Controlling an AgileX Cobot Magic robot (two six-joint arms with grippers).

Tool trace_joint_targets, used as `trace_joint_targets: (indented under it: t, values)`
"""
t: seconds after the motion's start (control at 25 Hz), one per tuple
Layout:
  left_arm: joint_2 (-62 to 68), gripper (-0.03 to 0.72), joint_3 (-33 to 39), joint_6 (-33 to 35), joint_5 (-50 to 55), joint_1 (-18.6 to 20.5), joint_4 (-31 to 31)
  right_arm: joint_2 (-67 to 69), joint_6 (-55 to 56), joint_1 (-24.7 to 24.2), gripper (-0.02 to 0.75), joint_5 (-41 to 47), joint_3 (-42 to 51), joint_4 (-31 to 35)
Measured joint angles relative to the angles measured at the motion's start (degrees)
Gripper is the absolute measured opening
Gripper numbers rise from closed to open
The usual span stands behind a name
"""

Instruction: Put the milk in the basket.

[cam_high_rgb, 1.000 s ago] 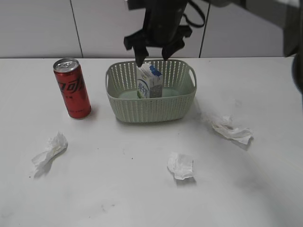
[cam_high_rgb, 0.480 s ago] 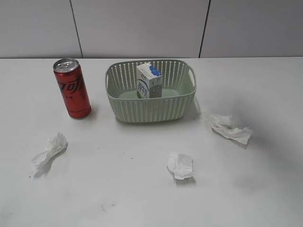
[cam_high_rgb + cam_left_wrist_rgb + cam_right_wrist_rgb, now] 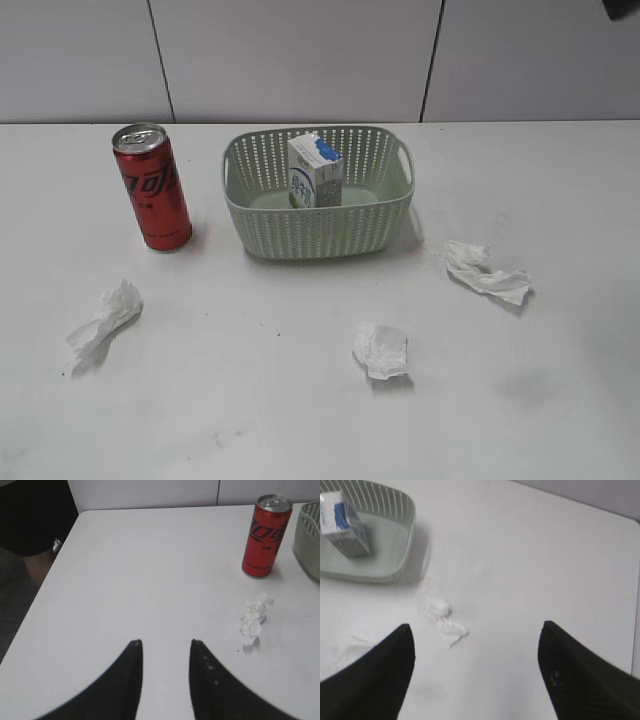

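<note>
Milk, the small white box-shaped carton (image 3: 315, 171) with a blue top patch, stands upright inside the pale sage-green perforated plastic basket (image 3: 320, 232), toward its left half, held by nothing. We see no arm over the white table (image 3: 300, 400) in the exterior view, only a bit of the right gripper at the top right corner. Left gripper (image 3: 165, 643) hangs over bare table near the left edge, its dark fingers parted by a narrow gap with nothing between them. Right gripper (image 3: 476, 629) is spread wide and empty, hanging right of the basket, with a crumpled white paper wad (image 3: 442, 617) below it, though that view is blurry and we may be misjudging the wad's shape. Left wrist view also catches the tall red soda can (image 3: 265, 535) and a paper wad (image 3: 254, 618) beside it, plus the table's rounded corner. Exterior view shows another wad (image 3: 381, 350) out front. Wide bare surface lies in front of the basket and off to the far right.
</note>
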Motion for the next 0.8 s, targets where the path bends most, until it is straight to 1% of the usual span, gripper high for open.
trace_joint_targets:
  t: [0.32, 0.44, 0.8]
  values:
    - [0.0, 0.238, 0.0, 0.0, 0.0, 0.0, 0.0, -22.1, 0.98, 0.0, 0.595, 0.07, 27.56, 0.91]
    - [0.0, 0.238, 0.0, 0.0, 0.0, 0.0, 0.0, -30.08, 1.02, 0.0, 0.594, 0.12, 34.92, 1.71]
    - [0.0, 0.238, 0.0, 0.0, 0.0, 0.0, 0.0, -48.88, 0.4, 0.0, 0.594, 0.25, 51.65, 4.1]
